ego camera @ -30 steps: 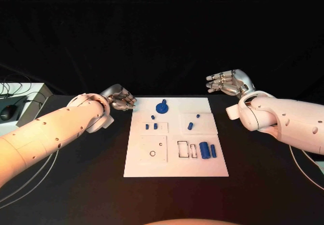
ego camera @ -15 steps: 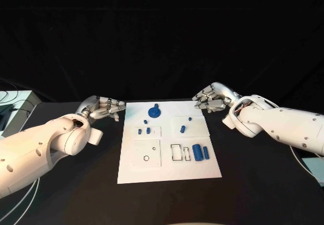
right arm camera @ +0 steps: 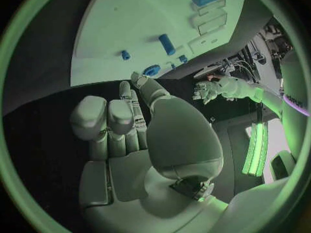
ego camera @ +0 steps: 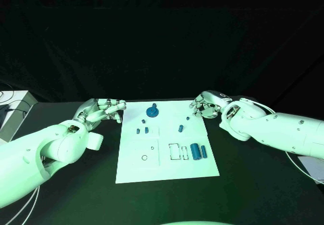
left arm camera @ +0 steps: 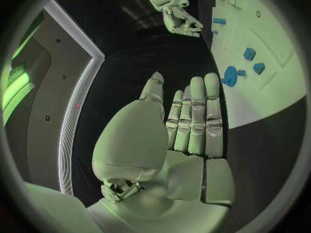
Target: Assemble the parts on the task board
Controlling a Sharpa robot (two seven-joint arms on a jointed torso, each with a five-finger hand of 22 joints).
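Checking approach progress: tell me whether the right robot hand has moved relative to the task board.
Yes. The right robot hand has come down and inward, now beside the task board's far right corner.

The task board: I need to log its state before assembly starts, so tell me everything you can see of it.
The task board is a flat white rectangular plate lying on the black table, between the left hand and the right hand; neither touches it. It bears outlined rectangular recesses and small holes. A round blue part sits near its far edge, small blue pegs mid-board, and two blue cylinders lie toward its right side.
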